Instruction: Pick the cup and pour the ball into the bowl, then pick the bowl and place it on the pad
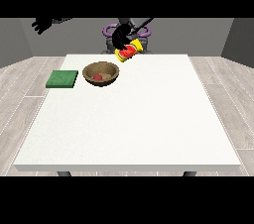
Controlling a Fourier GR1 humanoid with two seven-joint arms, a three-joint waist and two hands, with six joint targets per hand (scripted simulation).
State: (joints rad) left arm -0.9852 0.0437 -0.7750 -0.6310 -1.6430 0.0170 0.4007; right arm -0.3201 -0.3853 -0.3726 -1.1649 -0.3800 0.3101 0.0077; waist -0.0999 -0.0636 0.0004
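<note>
The hand at the view's right is closed round the yellow cup with a red inside, holding it tipped well over above the far edge of the large white table, its mouth turned down and towards the round brown wooden bowl. A small red ball already lies in that bowl, so the pour looks done (the cup's red inside makes it hard to say whether anything remains in it). The bowl sits below and to the view's left of this hand, with the flat green square pad just beyond it, further left. The hand at the view's left hangs high and well apart, fingers spread, though the pad's side is nearer to it.
</note>
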